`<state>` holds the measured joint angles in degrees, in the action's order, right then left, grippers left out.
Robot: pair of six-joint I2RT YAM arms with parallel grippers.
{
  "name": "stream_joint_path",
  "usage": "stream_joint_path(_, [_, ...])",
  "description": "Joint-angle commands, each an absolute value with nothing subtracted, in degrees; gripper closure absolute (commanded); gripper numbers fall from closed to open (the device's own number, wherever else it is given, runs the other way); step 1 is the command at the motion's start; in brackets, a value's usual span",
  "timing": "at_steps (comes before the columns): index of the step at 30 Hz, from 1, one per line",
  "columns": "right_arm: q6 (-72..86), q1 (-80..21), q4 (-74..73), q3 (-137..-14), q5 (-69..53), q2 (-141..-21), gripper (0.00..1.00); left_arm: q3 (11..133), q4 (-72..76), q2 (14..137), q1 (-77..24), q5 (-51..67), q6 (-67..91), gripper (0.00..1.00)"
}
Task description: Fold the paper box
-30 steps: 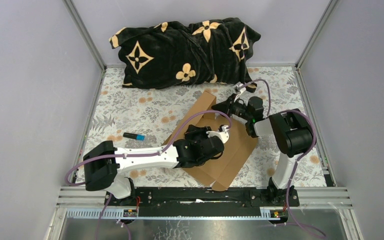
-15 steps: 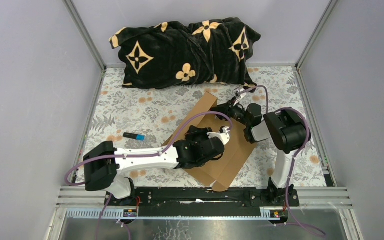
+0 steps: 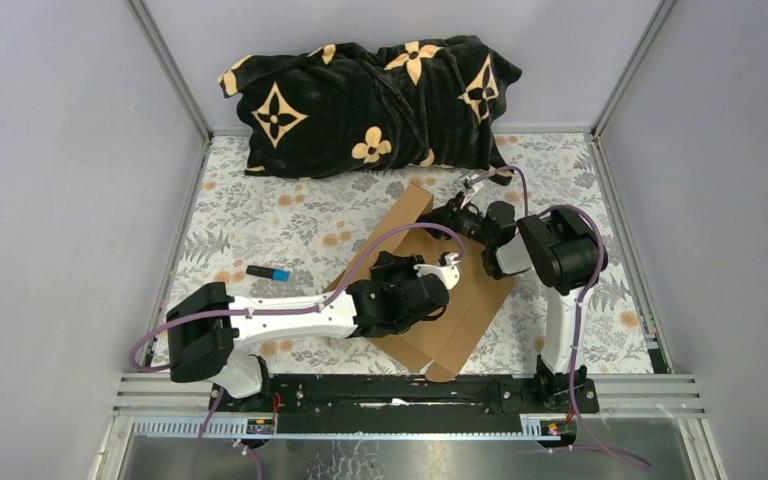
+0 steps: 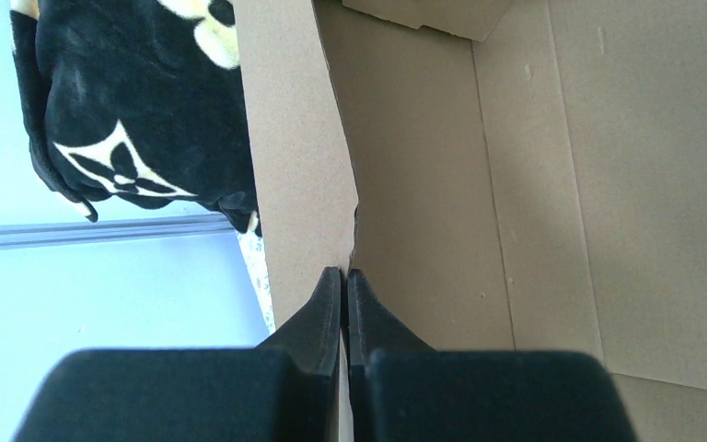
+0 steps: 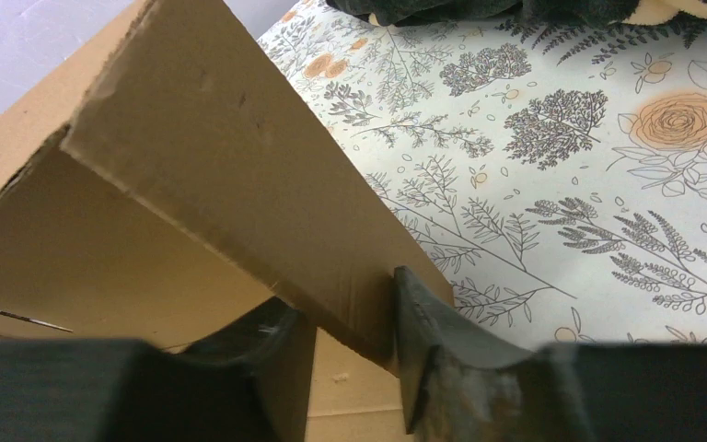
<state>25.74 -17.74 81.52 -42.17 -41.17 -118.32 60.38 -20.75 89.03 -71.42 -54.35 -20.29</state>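
Observation:
The paper box [image 3: 465,300] is an open brown cardboard box standing in the middle of the floral table, with one flap [image 3: 408,212] raised at its far corner. My left gripper [image 3: 449,268] is over the box. In the left wrist view the left gripper [image 4: 343,274] is shut on the edge of an upright cardboard wall [image 4: 295,157]. My right gripper [image 3: 448,214] is at the raised flap. In the right wrist view the right gripper [image 5: 350,308] has one finger on each side of the flap [image 5: 230,166] and is still closing on it.
A black pillow with tan flower shapes [image 3: 370,95] lies along the back wall, just behind the box. A blue and black marker [image 3: 267,272] lies on the cloth left of the box. Grey walls close the left, right and back sides.
My right arm has swung left and its wrist has moved closer to the raised flap. The left arm and the box have hardly moved.

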Motion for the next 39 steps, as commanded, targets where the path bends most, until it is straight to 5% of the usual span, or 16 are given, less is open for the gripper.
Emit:
stream_joint_path(1, [30.08, -19.69, 82.38, -44.97, -47.85, -119.25, 0.68, 59.01, -20.86, 90.56, -71.28, -45.06, -18.12, 0.96])
stream_joint_path(7, [25.44, -21.55, 71.19, -48.74, -42.15, -116.37, 0.89, 59.22, -20.92, 90.67, -71.28, -45.09, -18.14, 0.96])
stream_joint_path(12, [19.89, -24.0, 62.71, -49.31, -33.04, -113.1, 0.95, 59.48, -21.05, 90.65, -71.28, -45.04, -18.03, 0.96])
stream_joint_path(24, [12.66, -27.55, 51.25, -49.9, -11.27, -108.09, 0.9, 59.21, -21.62, 89.7, -71.28, -45.61, -18.04, 0.96])
stream_joint_path(31, [14.14, -26.19, 48.99, -46.46, -10.63, -102.78, 0.91, 58.74, -21.11, 88.8, -71.05, -46.8, -18.6, 0.95])
stream_joint_path(39, [13.03, -26.1, 44.62, -42.13, -9.17, -97.53, 0.94, 62.78, -21.53, 88.0, -70.31, -45.89, -17.26, 0.56])
